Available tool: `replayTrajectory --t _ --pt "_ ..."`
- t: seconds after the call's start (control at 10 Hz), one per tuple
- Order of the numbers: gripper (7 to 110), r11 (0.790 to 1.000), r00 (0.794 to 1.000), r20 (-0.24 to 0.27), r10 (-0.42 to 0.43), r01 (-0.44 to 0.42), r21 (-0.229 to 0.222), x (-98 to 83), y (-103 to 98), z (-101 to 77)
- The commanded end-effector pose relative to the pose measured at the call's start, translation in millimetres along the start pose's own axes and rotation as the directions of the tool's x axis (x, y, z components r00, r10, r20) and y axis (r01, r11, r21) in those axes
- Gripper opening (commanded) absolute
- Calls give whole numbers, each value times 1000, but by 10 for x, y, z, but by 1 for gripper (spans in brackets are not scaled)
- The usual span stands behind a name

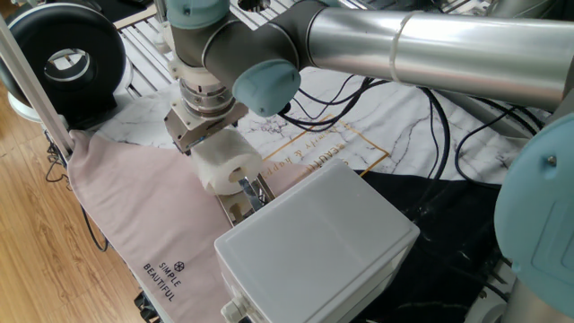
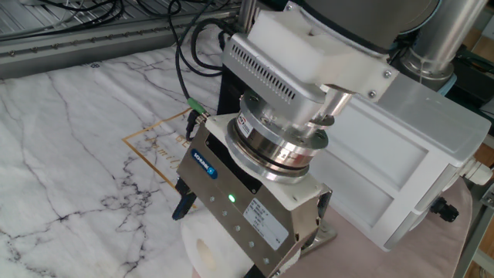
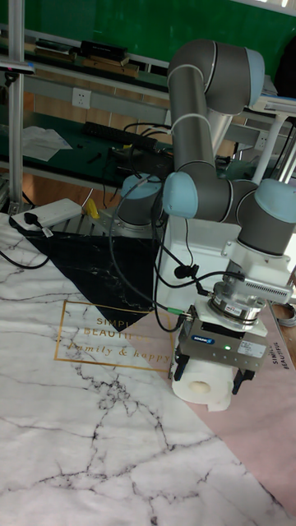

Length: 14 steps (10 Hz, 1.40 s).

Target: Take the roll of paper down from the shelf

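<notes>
Beside the grey box (image 1: 318,238), my tool (image 3: 212,380) is clamped on the roll (image 1: 228,166), just above the shelf (image 1: 240,206). I should keep the grip firm and move away from the box, I think.

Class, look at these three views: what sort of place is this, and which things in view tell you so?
Probably a robotics lab or workshop: an industrial arm's gripper at a roll of paper, loose cables across the table, and a workbench with wall sockets behind.

My gripper (image 2: 231,247) body hid most of the roll (image 2: 202,251). The frame's bottom edge cut the roll off. The shelf (image 1: 240,203) was mostly hidden.
</notes>
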State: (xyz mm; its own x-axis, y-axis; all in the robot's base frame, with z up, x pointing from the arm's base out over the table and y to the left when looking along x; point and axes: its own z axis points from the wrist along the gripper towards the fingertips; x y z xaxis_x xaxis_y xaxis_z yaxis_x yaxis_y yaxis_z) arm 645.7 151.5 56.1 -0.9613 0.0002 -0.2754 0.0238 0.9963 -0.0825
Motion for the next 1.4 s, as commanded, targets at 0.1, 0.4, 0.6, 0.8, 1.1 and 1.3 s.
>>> replayTrajectory --t 0.1,0.4,0.6,0.8,1.1,1.3 --pt "7 1000 1000 -1 -18 18 3 -43 3 -51" --pt "7 999 994 -102 24 -20 46 185 -86 -122" --pt "7 992 991 -132 -9 26 124 239 -309 -233" --pt "7 997 994 -102 -33 39 59 155 -201 -308" --pt "88 1000 995 -94 -17 16 -11 210 -114 -278" --pt "107 996 980 -182 80 -73 48 553 -318 -254"
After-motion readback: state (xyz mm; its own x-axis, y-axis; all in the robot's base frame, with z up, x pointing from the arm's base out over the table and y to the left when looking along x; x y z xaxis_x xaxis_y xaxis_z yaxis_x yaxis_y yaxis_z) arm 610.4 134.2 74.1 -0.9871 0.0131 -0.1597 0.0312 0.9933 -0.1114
